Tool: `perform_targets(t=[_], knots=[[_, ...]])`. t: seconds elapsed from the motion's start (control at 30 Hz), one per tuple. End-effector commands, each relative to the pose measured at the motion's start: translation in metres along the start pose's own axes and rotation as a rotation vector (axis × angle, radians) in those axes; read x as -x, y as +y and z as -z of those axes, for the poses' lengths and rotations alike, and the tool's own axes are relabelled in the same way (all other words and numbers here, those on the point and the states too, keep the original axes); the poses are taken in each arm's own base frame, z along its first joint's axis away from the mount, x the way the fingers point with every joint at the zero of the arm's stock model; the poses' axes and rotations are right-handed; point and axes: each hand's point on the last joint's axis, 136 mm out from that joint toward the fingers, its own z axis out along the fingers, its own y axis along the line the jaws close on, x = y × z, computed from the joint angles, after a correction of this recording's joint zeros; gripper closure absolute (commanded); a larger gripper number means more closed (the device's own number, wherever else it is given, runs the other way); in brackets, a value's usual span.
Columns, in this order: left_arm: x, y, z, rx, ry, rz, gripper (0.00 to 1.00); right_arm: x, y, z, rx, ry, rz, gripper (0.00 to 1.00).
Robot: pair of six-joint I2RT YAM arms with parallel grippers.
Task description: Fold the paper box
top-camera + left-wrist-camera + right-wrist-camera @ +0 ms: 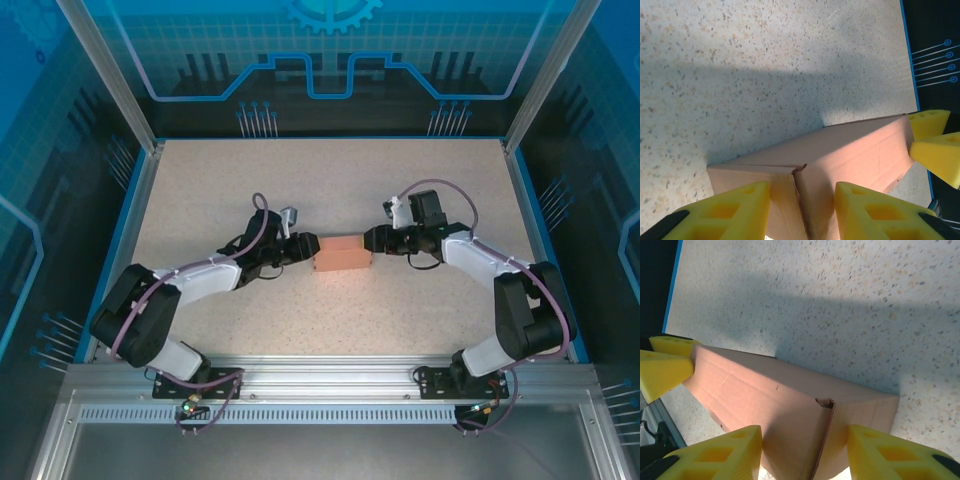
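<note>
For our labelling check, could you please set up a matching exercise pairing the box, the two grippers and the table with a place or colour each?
Things:
1. paper box
2. left gripper
3. right gripper
4. table

Place or colour:
A. at the box's right end
B. speckled beige
C. salmon-pink, between both grippers
D. at the box's left end

Pairs: 1-C, 2-D, 3-A, 4-B

Bright overhead light, broad soft shadows, sharp focus
</note>
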Motion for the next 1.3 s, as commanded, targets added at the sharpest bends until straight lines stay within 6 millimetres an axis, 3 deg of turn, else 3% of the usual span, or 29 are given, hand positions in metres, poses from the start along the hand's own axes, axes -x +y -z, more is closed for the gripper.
perform_targets(t=[0.0, 0.13, 0.3, 0.5, 0.73, 1.07, 1.27], knots=[[0.031, -0.023, -0.012, -0.065, -0.056, 0.009, 0.6, 0.046, 0.039, 0.005, 0.119, -0.115, 0.088, 0.53], [0.076, -0.037, -0.023, -0.098, -0.11, -0.012, 0.6, 0.083, 0.05, -0.002, 0.149, -0.167, 0.133, 0.52], [0.125, -0.035, -0.04, -0.074, -0.157, -0.062, 0.6, 0.121, 0.038, -0.024, 0.142, -0.182, 0.156, 0.52], [0.144, -0.028, -0.06, -0.048, -0.16, -0.12, 0.6, 0.137, 0.013, -0.05, 0.107, -0.173, 0.185, 0.52], [0.128, -0.017, -0.06, -0.027, -0.144, -0.152, 0.57, 0.12, 0.001, -0.054, 0.099, -0.167, 0.21, 0.51], [0.068, 0.008, -0.049, 0.018, -0.084, -0.17, 0.53, 0.068, -0.007, -0.056, 0.058, -0.115, 0.195, 0.48], [0.047, 0.026, -0.047, 0.051, -0.059, -0.144, 0.49, 0.038, -0.028, -0.062, -0.031, -0.049, 0.143, 0.46]])
